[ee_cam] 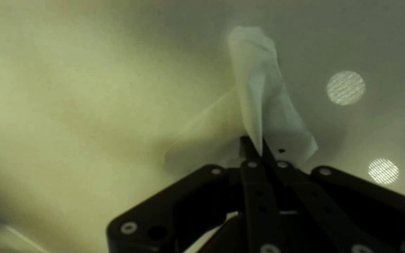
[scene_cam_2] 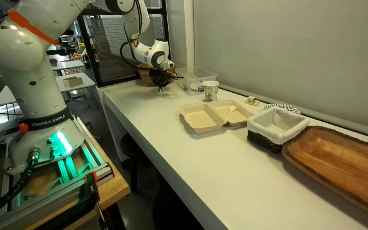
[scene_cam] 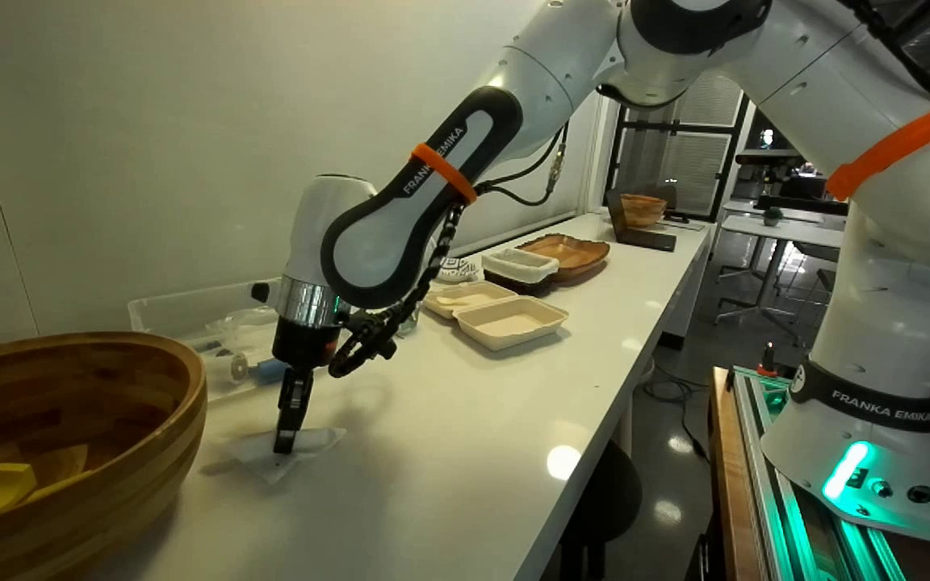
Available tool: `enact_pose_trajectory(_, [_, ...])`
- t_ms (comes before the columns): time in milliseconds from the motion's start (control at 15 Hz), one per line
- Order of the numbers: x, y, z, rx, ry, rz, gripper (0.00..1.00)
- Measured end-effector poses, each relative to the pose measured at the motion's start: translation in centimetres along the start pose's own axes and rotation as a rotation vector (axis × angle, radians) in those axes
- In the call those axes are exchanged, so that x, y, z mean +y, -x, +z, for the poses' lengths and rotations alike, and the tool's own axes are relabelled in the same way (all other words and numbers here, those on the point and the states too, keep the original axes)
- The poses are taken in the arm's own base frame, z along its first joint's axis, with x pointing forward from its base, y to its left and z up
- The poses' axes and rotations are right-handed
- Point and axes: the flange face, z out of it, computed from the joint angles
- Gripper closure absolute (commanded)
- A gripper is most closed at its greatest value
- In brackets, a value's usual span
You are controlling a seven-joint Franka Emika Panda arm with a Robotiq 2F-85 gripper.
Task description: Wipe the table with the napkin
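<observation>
The table [scene_cam: 457, 436] is a long glossy white counter, and it also shows in an exterior view [scene_cam_2: 158, 140]. The napkin [scene_cam: 316, 441] is a thin white sheet lying near the wooden bowl. In the wrist view the napkin [ee_cam: 253, 63] is creased, with a fold pinched up between the fingers and its corners spread on the counter. My gripper [scene_cam: 285, 444] points down with its tips at the napkin's middle. In the wrist view the gripper [ee_cam: 255, 146] is shut on the fold. In an exterior view the gripper [scene_cam_2: 161, 87] is at the table's far end and mostly hides the napkin.
A large wooden bowl [scene_cam: 134, 460] stands beside the gripper. A clear plastic tray [scene_cam: 150, 311] is behind it by the wall. An open takeout container [scene_cam_2: 203, 118], a paper cup [scene_cam_2: 210, 91], a lined basket [scene_cam_2: 265, 140] and a wooden tray [scene_cam_2: 340, 156] stand further along.
</observation>
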Motion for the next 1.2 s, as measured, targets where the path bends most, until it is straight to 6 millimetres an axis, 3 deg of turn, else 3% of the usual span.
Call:
enact_pose_trajectory(533, [4.9,2.7,-2.1,-0.143,0.133,0.084,1.00])
enact_pose_trajectory(1000, [4.0,1.6,-1.4,-0.018,0.216,-0.056,1.00])
enact_pose_trajectory(1200, [2.7,0.8,-0.5,0.086,0.192,-0.083,1.00])
